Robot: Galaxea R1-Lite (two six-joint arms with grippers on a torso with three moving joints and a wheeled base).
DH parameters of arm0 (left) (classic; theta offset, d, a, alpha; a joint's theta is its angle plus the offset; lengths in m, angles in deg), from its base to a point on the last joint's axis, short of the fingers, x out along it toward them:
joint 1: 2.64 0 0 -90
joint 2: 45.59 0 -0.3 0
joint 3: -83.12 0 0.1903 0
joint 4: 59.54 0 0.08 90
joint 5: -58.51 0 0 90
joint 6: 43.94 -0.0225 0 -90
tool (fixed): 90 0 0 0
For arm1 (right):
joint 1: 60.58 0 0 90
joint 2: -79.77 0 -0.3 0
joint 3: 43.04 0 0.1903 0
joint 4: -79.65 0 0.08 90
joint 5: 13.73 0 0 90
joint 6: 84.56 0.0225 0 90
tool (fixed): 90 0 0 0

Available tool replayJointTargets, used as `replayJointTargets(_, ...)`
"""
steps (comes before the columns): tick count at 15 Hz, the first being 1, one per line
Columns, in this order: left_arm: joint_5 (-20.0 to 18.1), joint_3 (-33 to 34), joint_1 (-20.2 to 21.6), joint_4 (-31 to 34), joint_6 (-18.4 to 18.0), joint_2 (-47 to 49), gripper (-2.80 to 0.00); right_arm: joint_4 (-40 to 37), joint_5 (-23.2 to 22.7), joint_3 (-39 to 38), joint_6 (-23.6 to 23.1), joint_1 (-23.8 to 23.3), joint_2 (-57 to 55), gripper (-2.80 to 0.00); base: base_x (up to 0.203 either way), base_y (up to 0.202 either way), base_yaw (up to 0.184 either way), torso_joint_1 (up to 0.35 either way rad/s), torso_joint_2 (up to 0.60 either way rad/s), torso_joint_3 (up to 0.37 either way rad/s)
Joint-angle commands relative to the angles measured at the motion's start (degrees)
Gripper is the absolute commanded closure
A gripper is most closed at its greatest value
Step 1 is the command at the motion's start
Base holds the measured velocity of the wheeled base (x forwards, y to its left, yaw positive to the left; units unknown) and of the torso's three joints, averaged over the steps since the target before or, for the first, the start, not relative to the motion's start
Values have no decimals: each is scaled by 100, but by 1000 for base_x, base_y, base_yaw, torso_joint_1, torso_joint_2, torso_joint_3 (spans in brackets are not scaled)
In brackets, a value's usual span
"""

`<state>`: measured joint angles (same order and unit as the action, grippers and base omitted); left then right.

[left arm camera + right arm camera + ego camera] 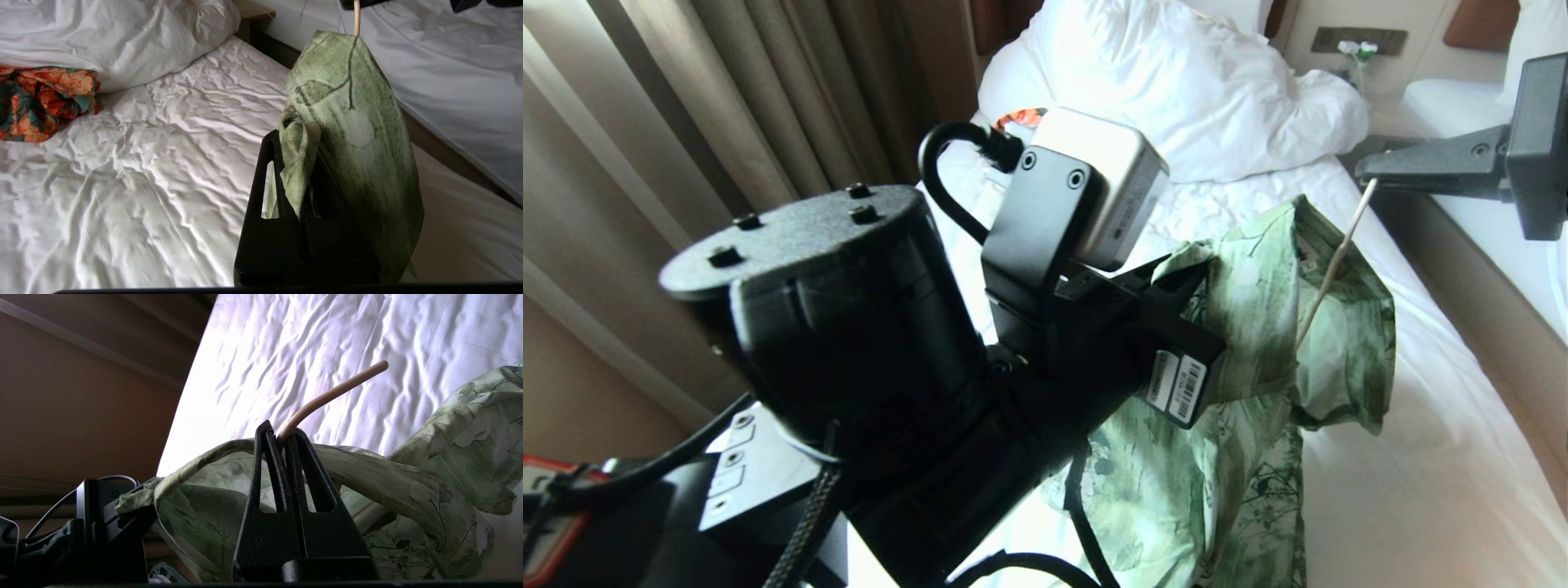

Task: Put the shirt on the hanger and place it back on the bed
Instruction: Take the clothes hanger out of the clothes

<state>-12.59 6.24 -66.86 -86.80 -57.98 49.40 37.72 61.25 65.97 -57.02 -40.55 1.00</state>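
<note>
Left gripper (300, 163) clamped on light green flowered shirt (1258, 327), held above white-sheeted bed (1421, 490). Right gripper (282, 441), at 2 o'clock, pinching thin cream wire hanger (1335, 261). Step: threading hanger into shirt. Next: draw collar fabric over the wire's shoulder.

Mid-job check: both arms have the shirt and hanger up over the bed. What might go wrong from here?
1. The right gripper pinches only the thin hanger near its hook, so it may twist or slip.
2. The left gripper holds a small bunched fold of the shirt; pulling may free it.
3. The shirt drapes unevenly and may slide onto the bed.
</note>
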Motion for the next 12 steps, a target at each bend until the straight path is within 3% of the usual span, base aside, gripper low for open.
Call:
replayJointTargets(1,131,-237,-33,381,-92,-23,0,-52,-10,237,15,-25,0,0,0,0,0,0,0,0)
replayJointTargets(4,345,-618,-34,664,-287,-257,0,-325,-3,292,15,-42,-9,0,0,0,0,0,0,0)
replayJointTargets(6,359,-677,-209,1325,-312,-460,0,-260,-18,351,23,-198,-15,0,0,0,0,0,0,0)
replayJointTargets(9,380,-746,-364,1399,-328,-571,0,-194,1,534,36,-175,-159,0,0,0,0,0,0,0)
replayJointTargets(12,364,-836,-487,1406,-339,-643,0,-188,422,706,192,-156,-412,0,0,0,0,0,0,0)
